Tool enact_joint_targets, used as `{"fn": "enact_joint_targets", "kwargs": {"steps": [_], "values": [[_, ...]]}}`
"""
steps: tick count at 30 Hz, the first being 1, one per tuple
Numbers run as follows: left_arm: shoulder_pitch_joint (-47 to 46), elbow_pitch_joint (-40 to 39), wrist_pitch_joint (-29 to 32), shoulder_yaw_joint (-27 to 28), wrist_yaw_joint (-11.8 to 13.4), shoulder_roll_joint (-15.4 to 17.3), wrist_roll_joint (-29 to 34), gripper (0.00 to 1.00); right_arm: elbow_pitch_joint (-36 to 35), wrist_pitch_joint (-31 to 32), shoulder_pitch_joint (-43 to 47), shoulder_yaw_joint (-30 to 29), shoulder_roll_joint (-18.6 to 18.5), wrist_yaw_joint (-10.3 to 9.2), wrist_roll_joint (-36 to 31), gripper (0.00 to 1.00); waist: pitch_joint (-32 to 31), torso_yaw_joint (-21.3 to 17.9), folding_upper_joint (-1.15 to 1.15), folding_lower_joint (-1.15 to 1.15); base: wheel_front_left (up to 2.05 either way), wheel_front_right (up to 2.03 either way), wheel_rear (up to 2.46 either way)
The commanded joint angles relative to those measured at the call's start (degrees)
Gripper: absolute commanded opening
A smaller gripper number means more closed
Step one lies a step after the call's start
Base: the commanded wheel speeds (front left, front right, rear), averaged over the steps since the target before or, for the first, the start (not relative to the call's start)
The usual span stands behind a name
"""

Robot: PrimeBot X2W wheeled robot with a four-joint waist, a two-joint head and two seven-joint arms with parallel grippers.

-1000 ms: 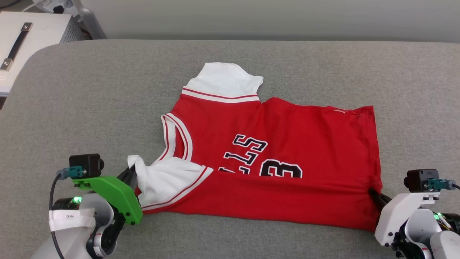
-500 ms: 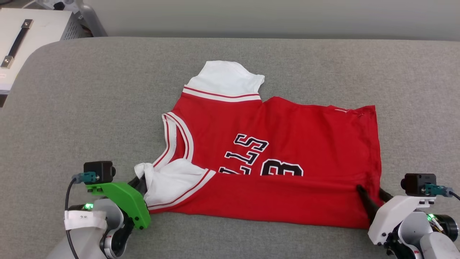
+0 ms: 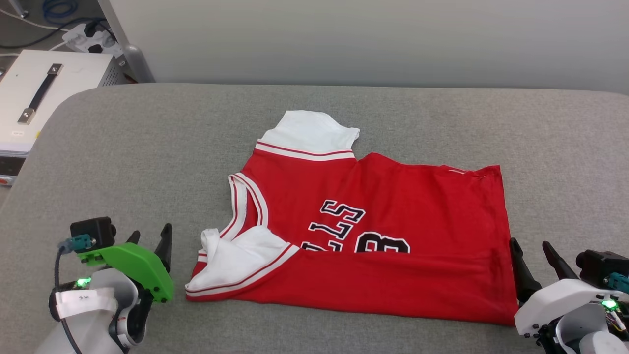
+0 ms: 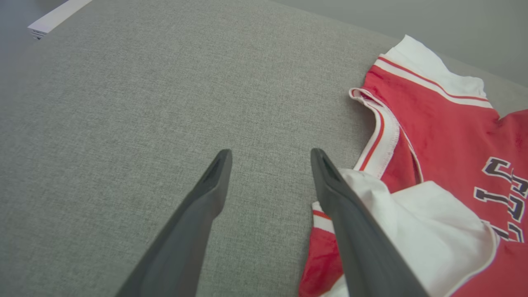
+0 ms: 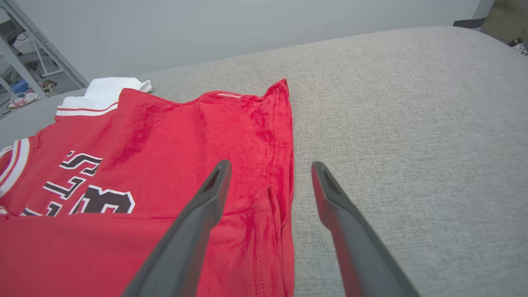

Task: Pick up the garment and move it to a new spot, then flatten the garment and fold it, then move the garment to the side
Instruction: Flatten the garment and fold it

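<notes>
The garment, a red jersey with white sleeves and black lettering, lies on the grey padded surface. Its near edge is folded over the lettering, and one white sleeve lies over its lower left corner. My left gripper stands open just left of that sleeve and holds nothing. In the left wrist view the open left gripper has its right finger beside the white sleeve of the garment. My right gripper is open at the garment's lower right hem. In the right wrist view the right gripper straddles the hem edge of the garment from above.
A white box with a black handle stands off the surface at the upper left, with cables and a metal leg behind it. A pale wall runs along the far edge. Bare grey surface lies left, right and beyond the garment.
Both grippers have opened and let go of the garment, the left off the white sleeve, the right off the hem, and drawn back slightly. The head camera has tilted, shifting the picture down.
</notes>
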Motion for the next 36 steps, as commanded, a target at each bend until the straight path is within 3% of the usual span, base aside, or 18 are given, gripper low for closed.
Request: {"fn": "enact_joint_targets", "kwargs": {"steps": [1,4,10,19,23,36], "values": [[0.4,-0.9,0.6,0.5,0.6,1.1,-0.9,1.0,-0.9,-0.6,1.1,-0.5,0.6,-0.04,-1.4,1.0,-1.0,-0.5,0.0,0.0,0.0,0.0,0.0],[0.5,-4.3,3.2,1.4,0.3,2.6,-2.7,1.0,-3.1,-0.8,1.9,-1.5,1.7,-0.04,-3.1,1.0,-1.6,-0.7,0.0,0.0,0.0,0.0,0.0],[0.8,-14.7,15.9,0.7,0.5,7.3,-6.8,1.0,-8.5,0.6,4.3,-2.7,3.5,-0.04,-5.1,1.0,-1.7,-1.4,0.0,0.0,0.0,0.0,0.0],[0.8,-26.6,36.4,-4.0,5.1,13.3,-10.6,1.0,-13.4,2.6,5.2,-2.9,5.2,-0.04,-6.3,1.0,1.0,-2.9,0.0,0.0,0.0,0.0,0.0],[0.3,-26.7,39.7,-5.9,6.0,13.6,-10.0,1.0,-14.6,3.0,4.4,-2.8,5.7,-0.04,-6.2,1.0,3.1,-3.8,0.0,0.0,0.0,0.0,0.0],[-3.5,-15.8,40.0,-9.9,4.6,9.2,-6.3,1.0,-14.1,2.9,1.7,-2.7,6.0,-0.04,-5.4,1.0,8.6,-5.4,0.0,0.0,0.0,0.0,0.0]]}}
